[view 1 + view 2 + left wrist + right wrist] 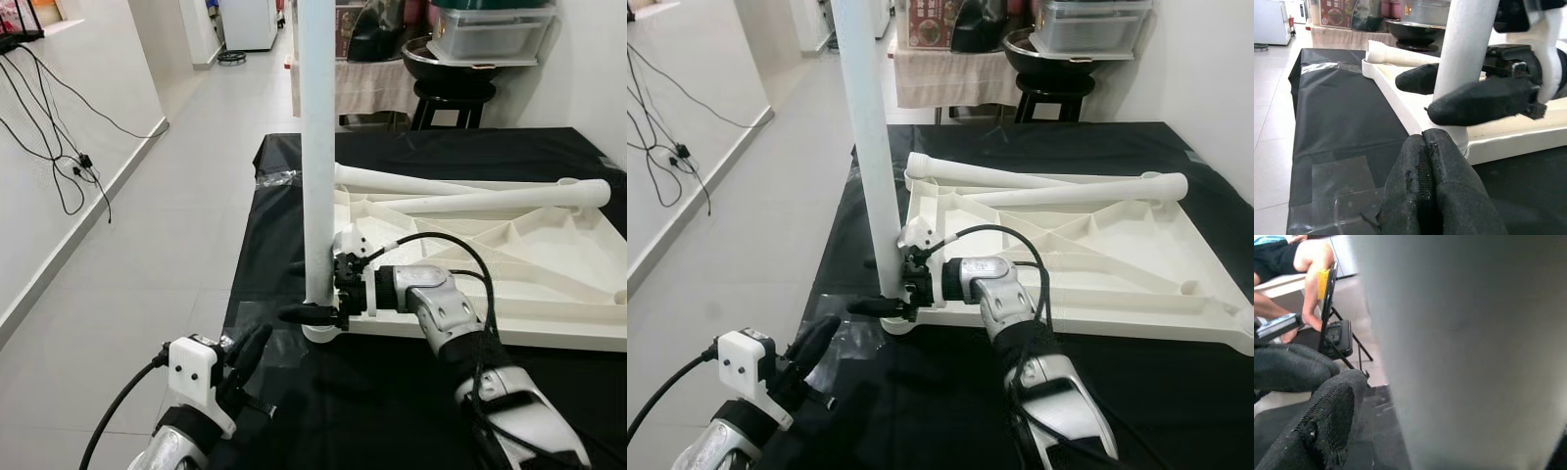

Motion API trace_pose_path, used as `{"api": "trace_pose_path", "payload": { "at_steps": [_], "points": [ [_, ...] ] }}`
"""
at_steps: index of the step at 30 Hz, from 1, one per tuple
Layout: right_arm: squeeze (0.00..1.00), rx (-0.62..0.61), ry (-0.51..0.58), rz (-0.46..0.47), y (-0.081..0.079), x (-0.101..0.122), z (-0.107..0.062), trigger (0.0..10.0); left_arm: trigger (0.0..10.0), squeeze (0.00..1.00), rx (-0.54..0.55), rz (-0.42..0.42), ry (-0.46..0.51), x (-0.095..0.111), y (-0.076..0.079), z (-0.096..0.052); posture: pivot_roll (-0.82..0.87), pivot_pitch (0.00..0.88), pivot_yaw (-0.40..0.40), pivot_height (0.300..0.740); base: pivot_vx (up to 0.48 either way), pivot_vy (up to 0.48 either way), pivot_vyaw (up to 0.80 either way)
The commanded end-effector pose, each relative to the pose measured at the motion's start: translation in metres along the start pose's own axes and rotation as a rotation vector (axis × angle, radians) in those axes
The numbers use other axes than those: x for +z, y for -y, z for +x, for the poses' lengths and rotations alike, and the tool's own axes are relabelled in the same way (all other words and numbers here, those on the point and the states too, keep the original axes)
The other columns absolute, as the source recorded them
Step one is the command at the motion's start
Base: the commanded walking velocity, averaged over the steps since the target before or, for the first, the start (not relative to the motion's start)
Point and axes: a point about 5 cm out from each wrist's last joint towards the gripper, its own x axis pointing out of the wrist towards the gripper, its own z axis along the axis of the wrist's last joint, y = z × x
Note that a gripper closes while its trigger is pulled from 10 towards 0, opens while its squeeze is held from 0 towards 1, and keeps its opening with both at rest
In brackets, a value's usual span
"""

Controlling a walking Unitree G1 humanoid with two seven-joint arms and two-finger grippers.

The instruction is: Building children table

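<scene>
A white children's table top (549,284) lies upside down on a black-covered table (392,411). At its near left corner a white table leg (316,147) stands upright in its socket. My right gripper (300,291) is open around the base of this leg, one black finger (1479,100) in front and one behind. Two more white legs (411,183) (509,199) lie across the far side of the top. My left gripper (250,352) hovers low at the near left, just short of the leg's base, its fingers (1425,161) pressed together on nothing.
Pale floor runs along the left of the table, with black cables (59,147) on the wall. Behind the table stand a dark stool (451,98) with a black bowl and a plastic box (490,29). A seated person (1283,362) appears in the right wrist view.
</scene>
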Motion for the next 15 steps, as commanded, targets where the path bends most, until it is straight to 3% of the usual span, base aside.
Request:
{"api": "trace_pose_path", "payload": {
  "at_steps": [1, 3, 4, 5, 15],
  "points": [
    [0.0, 0.031, 0.006, -0.008, -0.001, 0.003, 0.007, 10.0, 10.0, 0.0, 0.006, -0.004, -0.022, -0.004, -0.001, -0.002, 0.02, 0.042, 0.018, 0.74, 0.0, 0.0, 0.0],
    [0.0, 0.043, 0.01, -0.003, -0.001, 0.004, 0.008, 10.0, 10.0, 0.0, 0.005, -0.005, -0.022, -0.004, -0.001, -0.002, 0.02, 0.042, 0.019, 0.74, 0.0, 0.0, 0.0],
    [0.0, 0.07, 0.024, 0.009, -0.001, 0.004, 0.008, 4.1, 10.0, 0.0, 0.005, -0.005, -0.023, -0.004, 0.0, -0.002, 0.02, 0.043, 0.018, 0.74, 0.0, 0.0, 0.0],
    [0.0, 0.082, 0.027, 0.011, -0.001, 0.004, 0.008, 0.0, 10.0, 0.0, 0.004, -0.005, -0.022, -0.004, 0.0, -0.002, 0.02, 0.044, 0.017, 0.74, 0.0, 0.0, 0.0],
    [0.0, 0.079, 0.02, -0.035, 0.003, -0.001, -0.005, 0.0, 10.0, 0.0, 0.004, -0.006, -0.023, -0.003, 0.001, -0.003, 0.02, 0.05, 0.016, 0.74, 0.0, 0.0, 0.0]
  ]
}}
